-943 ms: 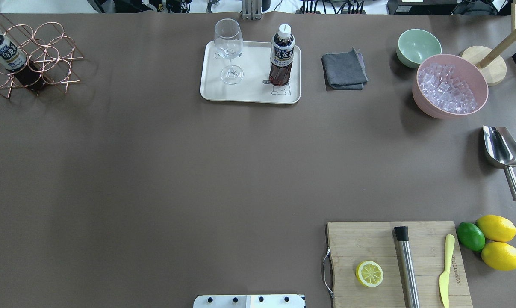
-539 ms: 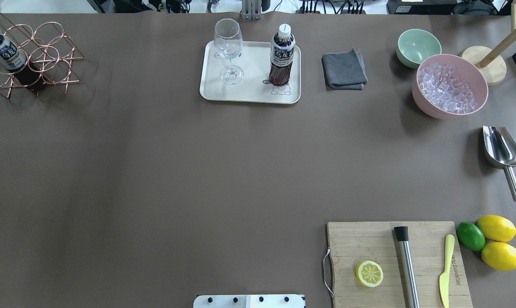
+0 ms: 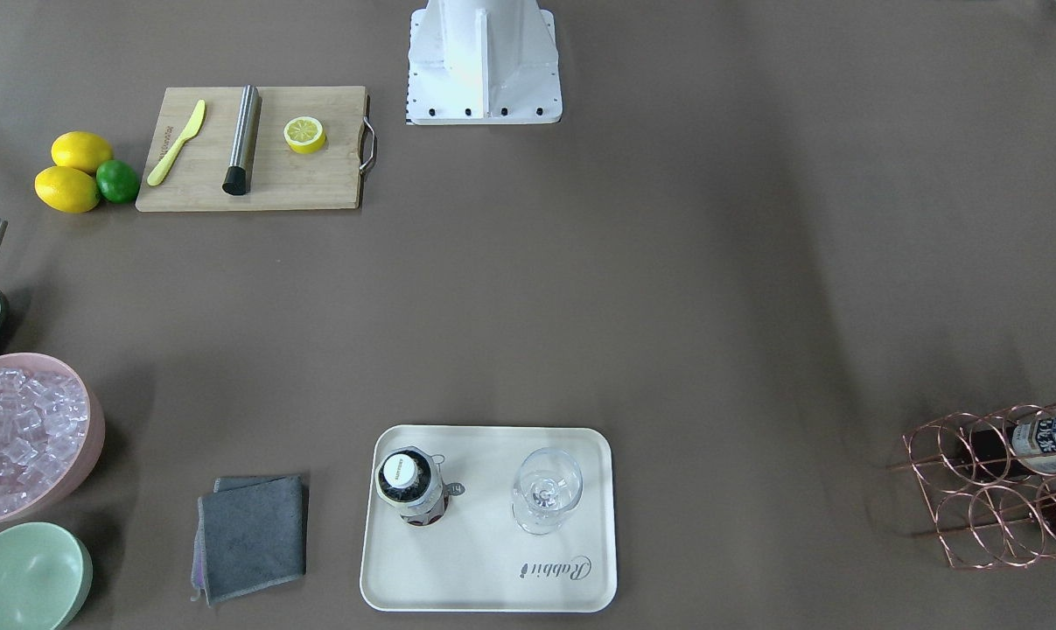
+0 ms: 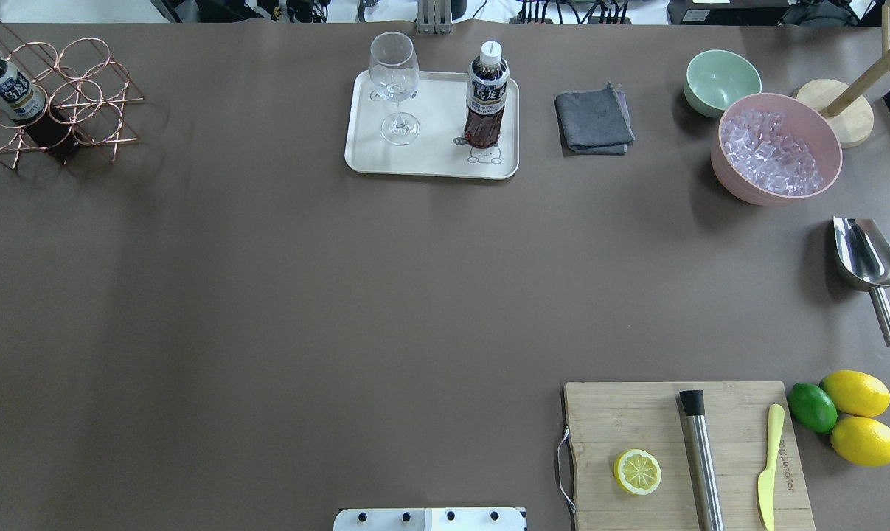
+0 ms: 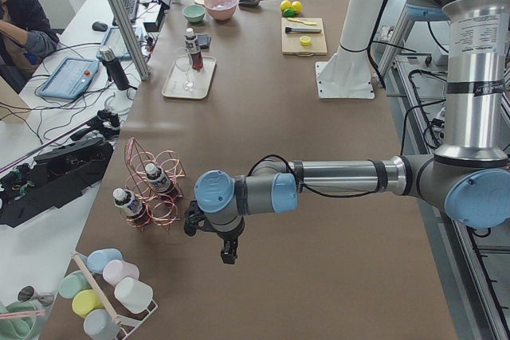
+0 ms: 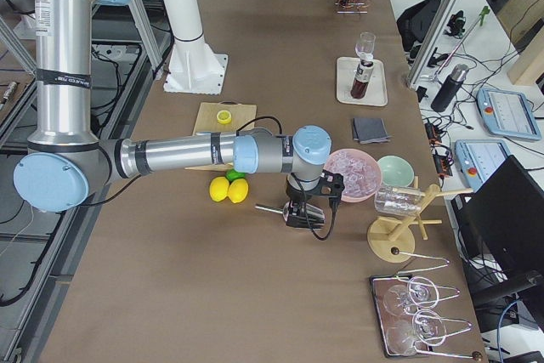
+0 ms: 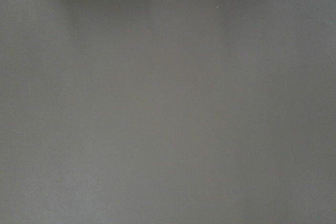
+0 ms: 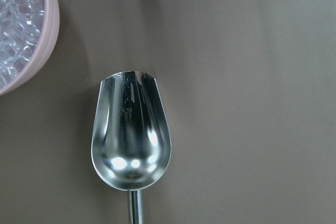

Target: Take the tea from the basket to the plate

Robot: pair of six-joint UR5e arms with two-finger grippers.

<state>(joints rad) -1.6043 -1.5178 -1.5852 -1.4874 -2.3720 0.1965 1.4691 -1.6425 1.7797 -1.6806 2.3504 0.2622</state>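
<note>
Near the operators' edge in the front-facing view, a cream rectangular plate (image 3: 488,595) with rounded corners and "Rabbit" script carries a small clear tea bottle (image 3: 409,486) of dark brown liquid with a white cap. It stands upright beside a clear stemmed wine glass (image 3: 545,490) (the two are apart, not touching). Well apart from the plate, toward the robot's left, sits a copper wire basket (image 3: 974,490) of ring cells holding two more bottles (image 3: 1048,433) of the same kind. A folded grey cloth (image 3: 252,534) lies near the plate's other side.

From overhead, the tea bottle stands on the plate just above its bear drawing.

Seen from the exterior left, the left gripper (image 5: 229,254) hangs over the brown table (image 5: 335,260) near the basket, far from the plate; whether its fingers are apart or together I cannot tell.

Seen from the exterior right, the right gripper (image 6: 302,214) hangs low, well apart from the plate; its state cannot be told either.

The left wrist camera shows only table surface.

The right wrist camera looks down on a shiny steel scoop (image 8: 131,140) beside a pink bowl (image 8: 51,24) of ice cubes.
</note>
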